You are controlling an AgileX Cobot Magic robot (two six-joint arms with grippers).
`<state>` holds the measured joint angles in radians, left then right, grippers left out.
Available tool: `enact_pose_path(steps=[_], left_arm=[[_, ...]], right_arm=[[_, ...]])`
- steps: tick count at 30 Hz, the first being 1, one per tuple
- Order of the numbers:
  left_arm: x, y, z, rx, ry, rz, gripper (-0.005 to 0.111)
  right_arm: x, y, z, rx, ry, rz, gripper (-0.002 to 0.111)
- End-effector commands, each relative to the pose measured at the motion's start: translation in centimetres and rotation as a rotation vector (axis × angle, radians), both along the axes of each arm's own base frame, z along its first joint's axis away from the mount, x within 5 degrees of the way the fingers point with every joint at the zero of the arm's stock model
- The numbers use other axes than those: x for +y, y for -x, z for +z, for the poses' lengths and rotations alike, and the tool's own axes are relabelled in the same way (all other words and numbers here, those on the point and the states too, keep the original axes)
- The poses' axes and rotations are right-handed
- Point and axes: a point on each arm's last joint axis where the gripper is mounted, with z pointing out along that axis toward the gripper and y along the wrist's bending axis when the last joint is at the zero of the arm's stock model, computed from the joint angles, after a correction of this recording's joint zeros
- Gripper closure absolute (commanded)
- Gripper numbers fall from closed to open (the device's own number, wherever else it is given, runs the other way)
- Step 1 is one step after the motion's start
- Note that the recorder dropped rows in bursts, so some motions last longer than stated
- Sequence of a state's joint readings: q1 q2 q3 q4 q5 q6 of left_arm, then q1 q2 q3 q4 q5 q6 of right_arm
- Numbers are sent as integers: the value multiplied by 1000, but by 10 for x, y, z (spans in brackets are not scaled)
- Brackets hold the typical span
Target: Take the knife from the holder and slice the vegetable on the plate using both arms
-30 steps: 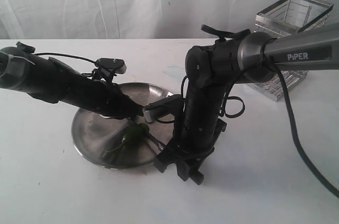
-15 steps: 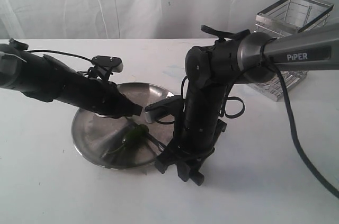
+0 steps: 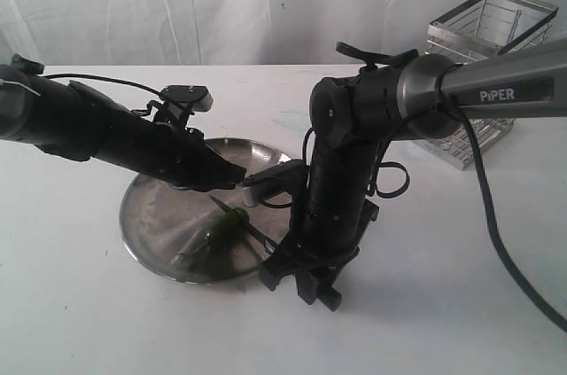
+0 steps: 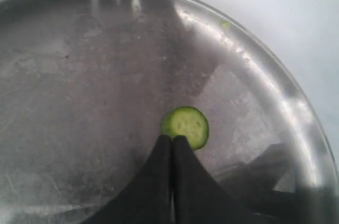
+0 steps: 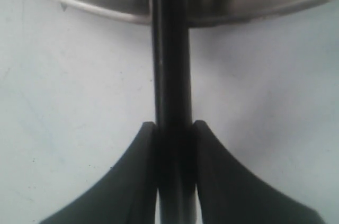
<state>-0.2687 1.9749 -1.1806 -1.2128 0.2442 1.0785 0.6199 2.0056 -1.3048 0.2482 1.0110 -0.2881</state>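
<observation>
Currently: right gripper (image 5: 173, 126), clamped on knife (image 5: 172, 49) handle, blade crossing plate (image 3: 151, 215) rim toward vegetable (image 3: 226, 226), left of frame centre, apparently for slicing. Left gripper (image 4: 172, 138), fully closed, empty, poised over cut slice (image 4: 185, 126), likely to steady it. Holder (image 3: 487, 38), upper right, well apart.

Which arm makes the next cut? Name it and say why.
Right. The right claw grips the knife, blade over the plate at the vegetable; the left claw is shut, holding nothing.
</observation>
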Motion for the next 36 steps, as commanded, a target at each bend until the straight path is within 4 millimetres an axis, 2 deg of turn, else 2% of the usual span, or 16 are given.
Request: enact_pose_path(steps=[1,4,11,17,21,26,32,36], left_arm=[[-5,7,5,29,49,-46,107],[-6,11,1,54,59,-65,107],[20,37,-43,114,-131,82,107],[24,43,-49,133,-154,95,107],[22,40,-44,128,-129,99,107],[15,33,-6,39,-52,74,107],[14,38,-10,74,-28,74,107],[12,34,-6,80,25,120,107]], right_arm=[[-1,-1,0,-3,11,3,108],[-1,-1,0,-3,11,3,108],[-1,-1,0,-8,10,3,108],[0,-3,0,-26,-1,-5,108],[0,-3,0,-27,1,-4,108],[0,-3,0,-26,0,-5,108],[0,-3,0,-24,2,-12,108],[0,-3,0,-24,2,-12,108]])
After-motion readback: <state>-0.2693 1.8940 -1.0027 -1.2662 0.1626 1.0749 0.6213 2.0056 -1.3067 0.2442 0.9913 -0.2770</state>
